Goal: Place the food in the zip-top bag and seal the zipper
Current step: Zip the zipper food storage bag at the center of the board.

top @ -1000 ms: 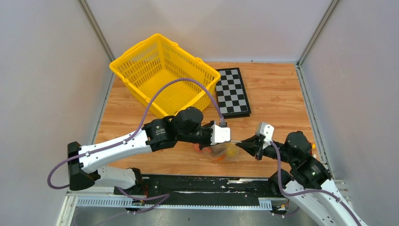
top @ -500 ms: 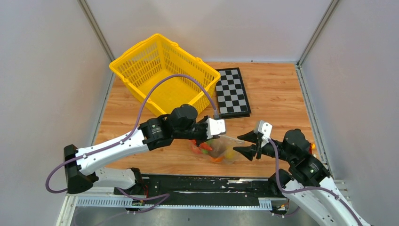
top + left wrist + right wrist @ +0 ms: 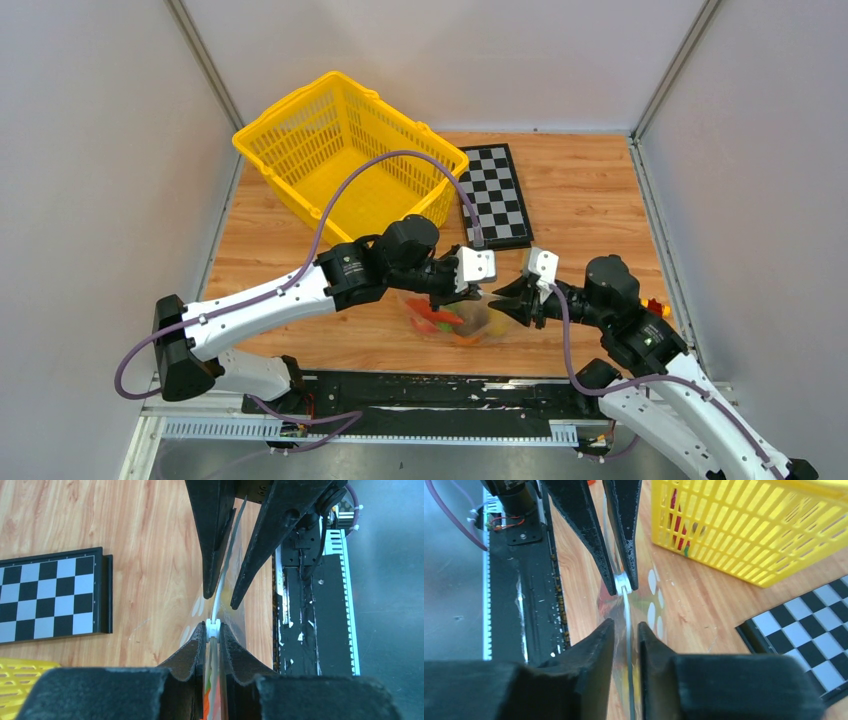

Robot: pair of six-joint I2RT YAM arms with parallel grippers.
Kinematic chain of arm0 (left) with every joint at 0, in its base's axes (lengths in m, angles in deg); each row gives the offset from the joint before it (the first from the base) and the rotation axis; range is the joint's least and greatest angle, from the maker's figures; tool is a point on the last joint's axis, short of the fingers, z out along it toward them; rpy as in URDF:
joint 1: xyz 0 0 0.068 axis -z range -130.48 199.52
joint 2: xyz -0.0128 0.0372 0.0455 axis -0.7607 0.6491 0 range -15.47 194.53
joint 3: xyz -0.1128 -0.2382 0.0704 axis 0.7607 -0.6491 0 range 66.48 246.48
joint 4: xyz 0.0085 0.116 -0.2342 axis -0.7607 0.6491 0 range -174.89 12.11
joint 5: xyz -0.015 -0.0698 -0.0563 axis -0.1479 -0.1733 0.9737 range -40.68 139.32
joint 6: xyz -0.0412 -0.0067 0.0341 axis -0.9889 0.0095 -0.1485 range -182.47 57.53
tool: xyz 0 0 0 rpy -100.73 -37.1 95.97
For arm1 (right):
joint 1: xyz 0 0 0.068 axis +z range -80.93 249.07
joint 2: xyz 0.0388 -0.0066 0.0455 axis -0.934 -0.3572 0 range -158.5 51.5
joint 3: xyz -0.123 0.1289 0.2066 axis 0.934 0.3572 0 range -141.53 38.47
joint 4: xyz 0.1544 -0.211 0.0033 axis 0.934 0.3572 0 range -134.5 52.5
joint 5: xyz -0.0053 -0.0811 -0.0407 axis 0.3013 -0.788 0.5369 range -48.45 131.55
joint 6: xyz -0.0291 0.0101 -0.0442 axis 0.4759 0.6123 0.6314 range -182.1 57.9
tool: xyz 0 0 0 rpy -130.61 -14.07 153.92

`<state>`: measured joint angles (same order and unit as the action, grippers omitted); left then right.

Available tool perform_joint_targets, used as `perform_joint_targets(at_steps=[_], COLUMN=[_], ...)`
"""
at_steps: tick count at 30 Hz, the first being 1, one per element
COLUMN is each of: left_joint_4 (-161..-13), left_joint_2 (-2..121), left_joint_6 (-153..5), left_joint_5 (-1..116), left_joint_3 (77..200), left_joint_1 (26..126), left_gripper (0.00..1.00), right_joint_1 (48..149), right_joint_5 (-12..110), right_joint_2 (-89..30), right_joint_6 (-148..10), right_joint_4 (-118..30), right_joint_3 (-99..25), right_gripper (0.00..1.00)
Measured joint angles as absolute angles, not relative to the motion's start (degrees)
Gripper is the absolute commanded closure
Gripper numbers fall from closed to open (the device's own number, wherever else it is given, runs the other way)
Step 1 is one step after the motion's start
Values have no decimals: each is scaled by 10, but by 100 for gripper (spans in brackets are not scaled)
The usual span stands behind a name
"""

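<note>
Left fingers (image 3: pixel 192 647) clenched tight on the zipper (image 3: pixel 213 626), right fingers (image 3: pixel 599 640) parted, straddling that same strip without touching; between them the zip-top bag (image 3: pixel 470 325), colourful food (image 3: pixel 437 320) inside, rests on the tabletop (image 3: pixel 590 200) near its front edge

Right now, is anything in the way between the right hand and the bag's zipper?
Nothing visible is. The zipper runs through the gap between the open fingers of the right hand. The left hand is pinched shut on the same strip just ahead of it.

Bagged food (image 3: pixel 438 319) — mostly hidden, indistinct
</note>
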<state>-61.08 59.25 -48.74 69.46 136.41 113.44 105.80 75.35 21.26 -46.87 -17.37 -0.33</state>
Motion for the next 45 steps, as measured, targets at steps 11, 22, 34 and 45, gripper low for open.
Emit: perform_joint_targets(at_steps=[11,22,34,45], left_joint_4=[-616,-609,-593,-595], left_joint_2=[581,488,493,504], left_joint_6=[-489,-488,-490,-498], left_joint_5=[675,598,597,628], left_joint_3=[1359,1286,1284,1289], left_joint_1=[1136,1116,1105,1105], left_gripper=[94,95,96,95], right_joint_1=[1059,1062,1060,1060], right_joint_5=[720,591,713,767], right_joint_2=[257,308,238,124], right_joint_6=[-472,-507,-473,-382], right_joint_4=[-206,-212,-202,-172], right_joint_3=[26,52,16,-64], right_gripper=[100,100,40,34])
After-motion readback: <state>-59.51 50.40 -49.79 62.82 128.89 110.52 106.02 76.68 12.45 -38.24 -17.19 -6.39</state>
